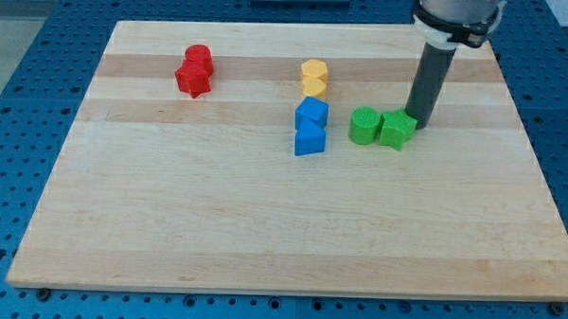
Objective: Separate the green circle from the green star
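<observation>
Two green blocks sit touching side by side right of the board's centre. The left one (365, 125) looks round, so I take it for the green circle. The right one (397, 129) has points, so I take it for the green star. My tip (421, 125) is at the star's right edge, touching or nearly touching it, with the dark rod rising to the view's top right.
Two blue blocks (311, 126) stand stacked in line just left of the green pair, two yellow blocks (313, 77) above them. Two red blocks (195, 70) sit at the upper left. The wooden board (263, 225) lies on a blue perforated table.
</observation>
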{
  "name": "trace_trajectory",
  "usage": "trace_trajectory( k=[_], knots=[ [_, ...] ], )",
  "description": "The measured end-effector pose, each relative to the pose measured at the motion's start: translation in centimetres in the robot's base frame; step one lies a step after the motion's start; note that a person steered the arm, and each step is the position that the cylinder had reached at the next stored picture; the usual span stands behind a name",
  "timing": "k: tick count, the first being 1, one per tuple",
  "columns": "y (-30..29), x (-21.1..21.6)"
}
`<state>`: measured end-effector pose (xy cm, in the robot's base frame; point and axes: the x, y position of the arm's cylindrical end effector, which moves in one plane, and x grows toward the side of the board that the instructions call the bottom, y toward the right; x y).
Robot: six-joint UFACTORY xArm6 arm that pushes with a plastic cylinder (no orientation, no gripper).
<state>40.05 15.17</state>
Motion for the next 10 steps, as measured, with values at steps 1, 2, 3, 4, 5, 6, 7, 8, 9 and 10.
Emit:
trace_trajectory(
  k=[1,2,3,4,5,6,7,8,9,10],
  knots=[
    [-0.1,-0.1],
    [-0.1,-1.4],
    [-0.4,-2.5],
    [-2.1,-2.5],
    [-5.2,-2.5],
    [-6.4,-2.3],
    [-6.4,-1.7],
    [-6.4,-0.5],
    [-6.4,1.0],
    [-5.8,2.6]
  ],
)
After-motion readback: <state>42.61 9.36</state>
